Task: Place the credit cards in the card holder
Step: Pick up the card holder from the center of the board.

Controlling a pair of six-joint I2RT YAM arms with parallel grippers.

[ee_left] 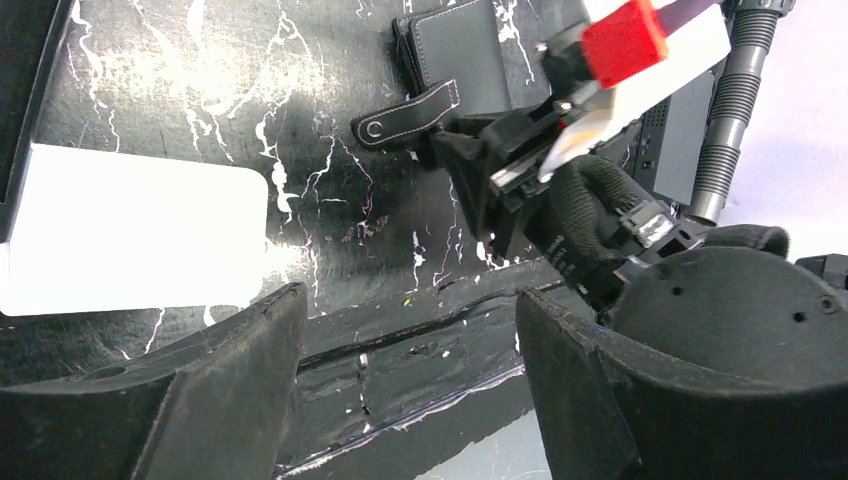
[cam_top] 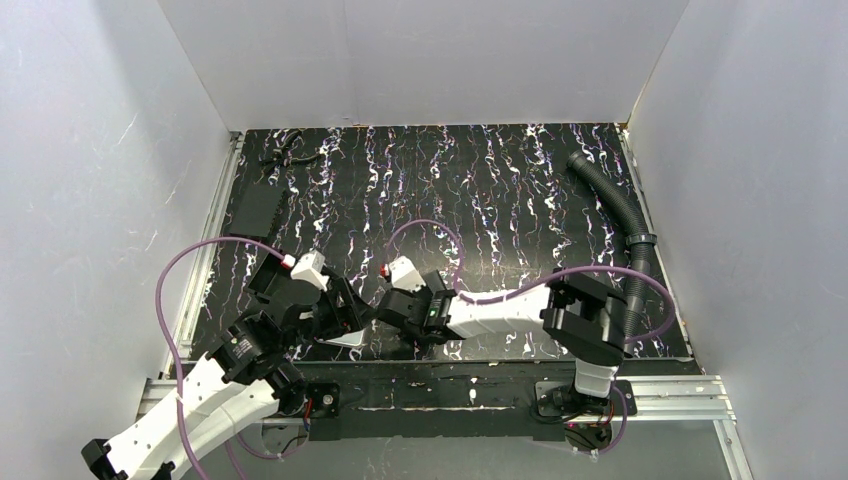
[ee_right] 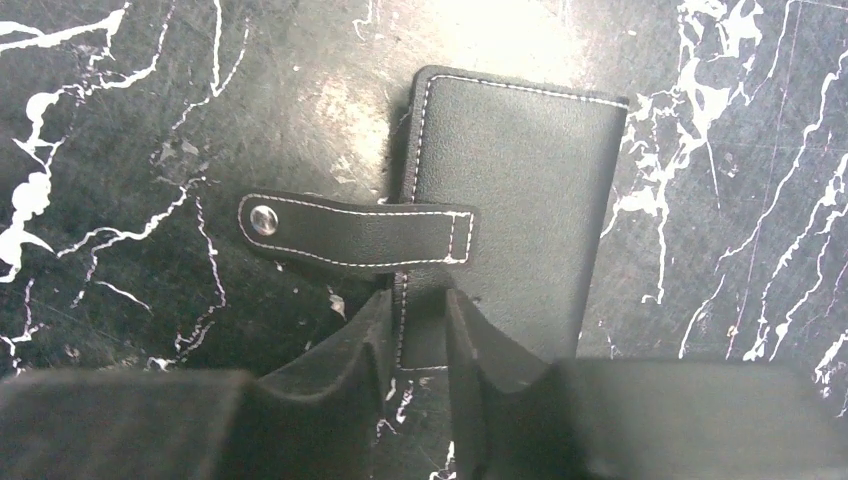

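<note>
Nearest me, at the front edge of the black, white-veined table mat [cam_top: 500, 180], both arms lean in over the same small patch. The left gripper [ee_left: 410, 310] hangs well above the mat with its two dark fingers spread wide and nothing between them. I'd guess it is parked there to take a card, or to steady the wallet once that is open. Just beside it lies a bright white, rounded-corner flat slab [ee_left: 130, 235], with nothing touching it.

A little further in, the right gripper [ee_right: 420, 325] is down on the small black folding card holder with white stitching [ee_right: 515, 190]. The card holder lies flat and folded shut on the mat. Its snap tab [ee_right: 355, 232] is undone and flopped out to one side. The gripper's fingers sit close together astride the near corner on the tab side, one over the cover and one off its edge. That reads as a bid to catch the top flap and lift it open. Whether they already bite, I cannot tell.

The grey-silver credit cards I cannot pick out in any view, and whether any sits inside the shut card holder is hidden.

Further back, a flat black rectangular plate [cam_top: 258, 210] lies by the left rail. A grey ribbed hose [cam_top: 615, 215] curves down the right side. Both are well apart from the work.
</note>
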